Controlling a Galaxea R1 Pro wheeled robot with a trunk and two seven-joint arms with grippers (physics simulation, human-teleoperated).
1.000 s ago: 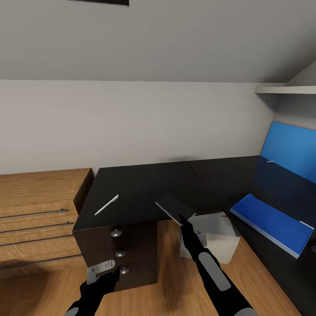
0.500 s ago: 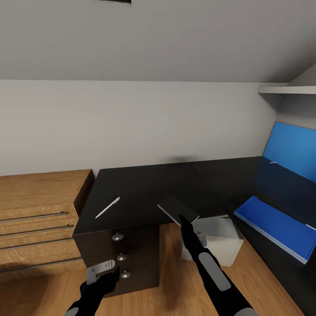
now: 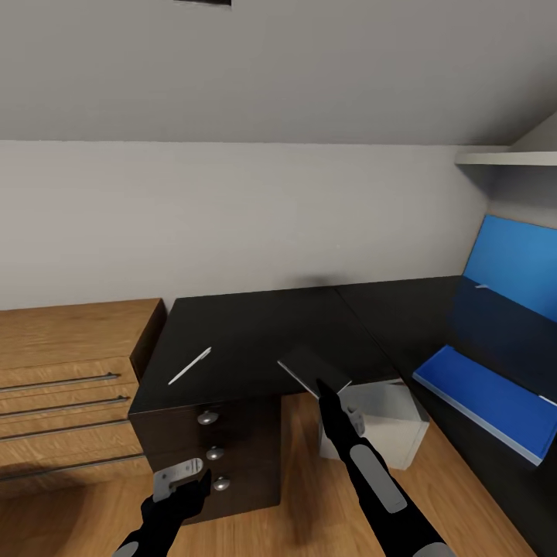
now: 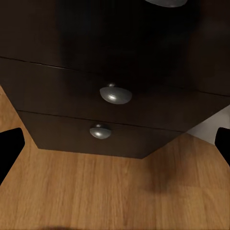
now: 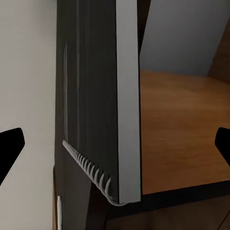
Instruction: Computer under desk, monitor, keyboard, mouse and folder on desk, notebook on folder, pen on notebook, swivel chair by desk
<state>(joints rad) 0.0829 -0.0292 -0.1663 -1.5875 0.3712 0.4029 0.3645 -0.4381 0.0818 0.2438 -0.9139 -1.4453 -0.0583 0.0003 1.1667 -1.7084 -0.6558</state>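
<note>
The dark-grey notebook [image 3: 312, 369] lies on the front edge of the black desk [image 3: 255, 325], one corner overhanging. My right gripper [image 3: 321, 384] is open at that corner. In the right wrist view the notebook [image 5: 103, 96] stands edge-on between the spread fingertips [image 5: 10, 148], untouched. The white pen [image 3: 189, 365] lies on the desk to the left. On the desk's right wing rests the blue folder [image 3: 480, 398]. The light-grey computer [image 3: 387, 422] stands under the desk. My left gripper [image 3: 197, 478] hangs open, low before the drawers [image 4: 115, 94].
A light-wood drawer chest [image 3: 62, 363] stands against the desk's left side. The blue back panel [image 3: 514, 263] rises behind the right wing, with a white shelf [image 3: 507, 158] above it. Wooden floor [image 4: 115, 191] lies in front of the drawers.
A second ago the view shifted a little: desk, pen, notebook and folder slid right and down in the picture while both arms kept their place. Nothing has moved since half a second ago.
</note>
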